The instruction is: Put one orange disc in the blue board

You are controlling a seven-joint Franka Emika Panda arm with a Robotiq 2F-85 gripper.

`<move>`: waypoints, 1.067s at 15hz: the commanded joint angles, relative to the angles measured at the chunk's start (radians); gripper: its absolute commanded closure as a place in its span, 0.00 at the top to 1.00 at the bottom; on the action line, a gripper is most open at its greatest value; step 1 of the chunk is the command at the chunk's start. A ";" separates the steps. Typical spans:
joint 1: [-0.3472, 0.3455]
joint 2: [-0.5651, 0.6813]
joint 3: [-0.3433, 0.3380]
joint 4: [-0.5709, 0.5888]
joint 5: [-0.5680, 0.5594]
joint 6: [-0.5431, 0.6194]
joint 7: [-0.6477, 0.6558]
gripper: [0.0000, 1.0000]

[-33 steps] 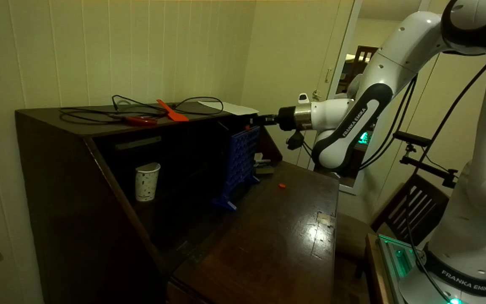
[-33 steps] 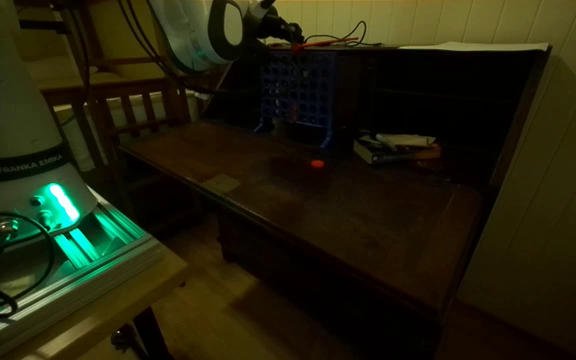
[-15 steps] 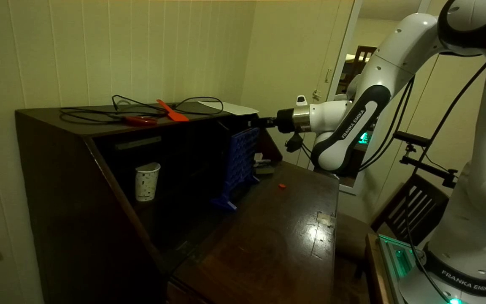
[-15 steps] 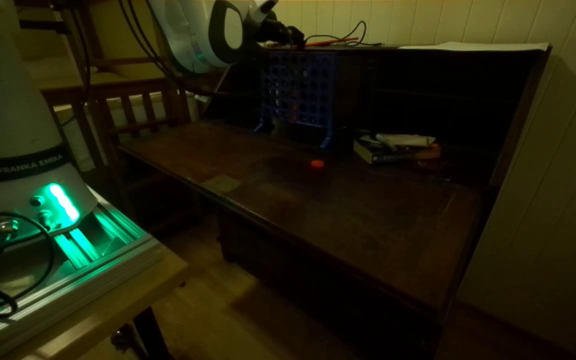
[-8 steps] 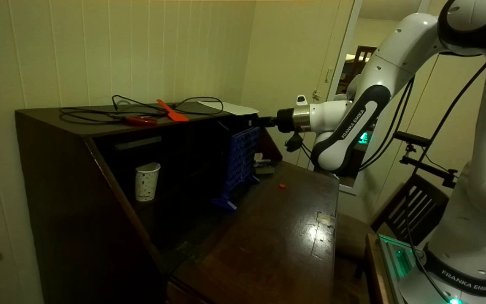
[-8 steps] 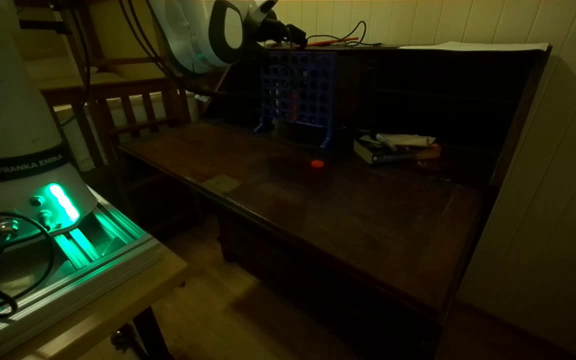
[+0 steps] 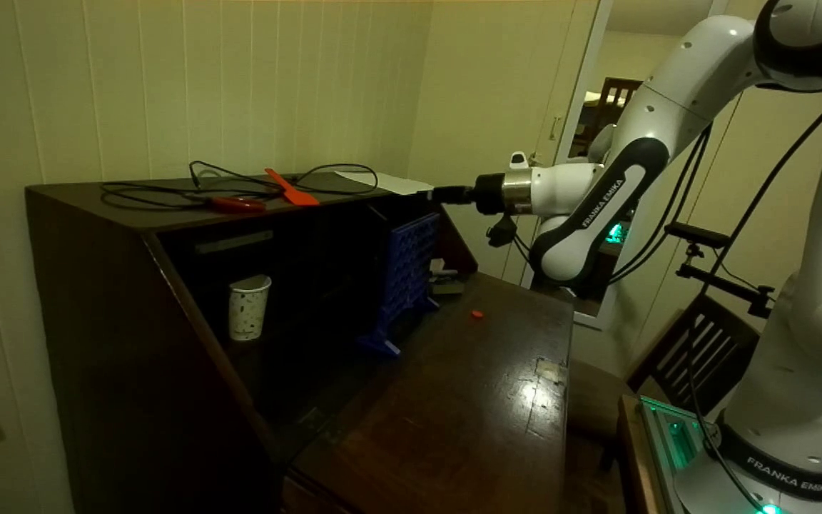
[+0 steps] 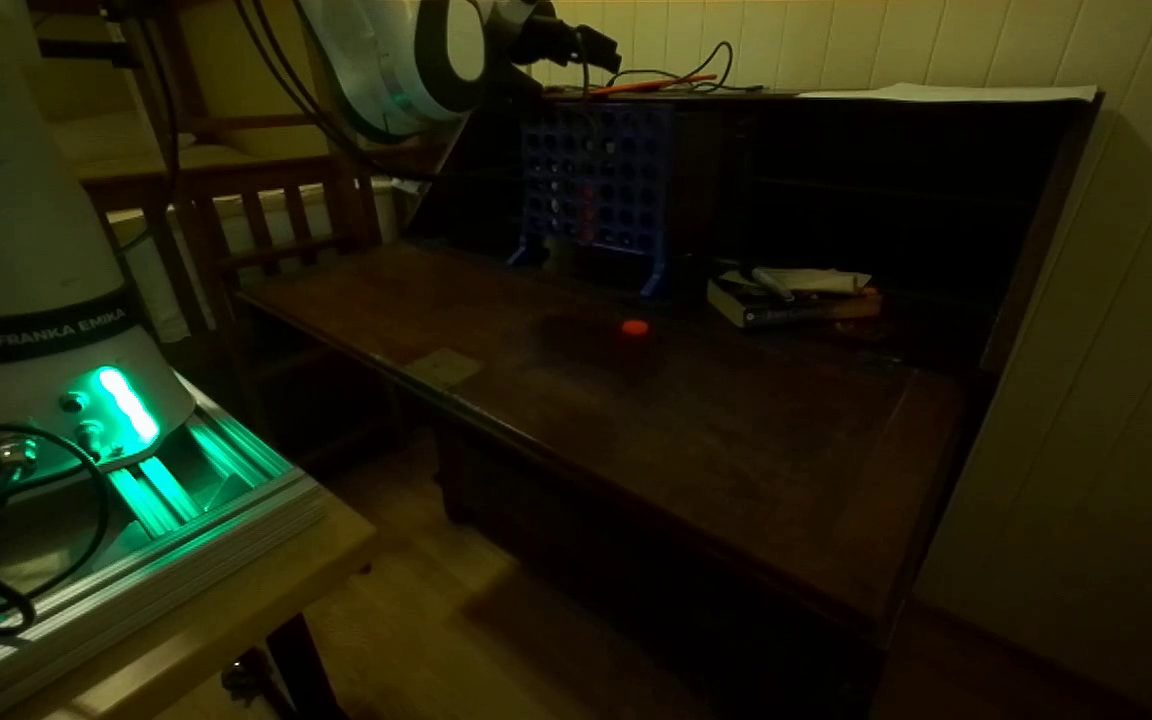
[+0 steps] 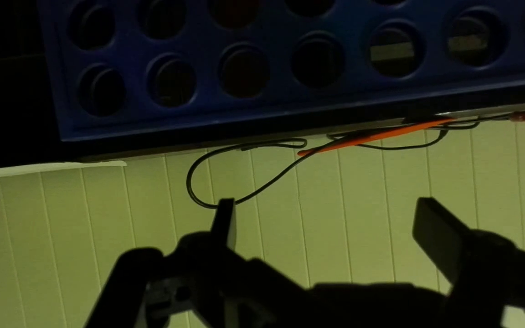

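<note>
Pincer (image 9: 325, 209): spread apart, I'm gripping nothing.
Blue board (image 7: 405, 268): standing at counter's (image 8: 756, 420) back edge, probably for top-loading.
Orange disc (image 8: 635, 328): lying loose.

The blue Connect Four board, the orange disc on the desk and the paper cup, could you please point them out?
Blue Connect Four board (image 9: 280, 66), in the wrist view: plastic between two holes.
Orange disc (image 8: 635, 326), in an exterior view: top face.
Paper cup (image 7: 248, 312), in an exterior view: outer wall.
</note>
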 commanded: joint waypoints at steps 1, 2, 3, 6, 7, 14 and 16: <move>-0.009 -0.095 -0.020 -0.053 -0.062 -0.063 0.055 1.00; -0.007 -0.115 -0.027 -0.066 -0.069 -0.080 0.061 1.00; -0.006 -0.133 -0.033 -0.073 -0.082 -0.094 0.072 1.00; -0.014 -0.213 -0.040 -0.113 -0.109 -0.205 0.096 1.00; -0.015 -0.240 -0.043 -0.124 -0.119 -0.253 0.109 1.00; 0.038 -0.417 -0.127 -0.177 -0.414 -0.676 0.299 1.00; 0.110 -0.410 -0.197 -0.188 -0.503 -0.736 0.350 1.00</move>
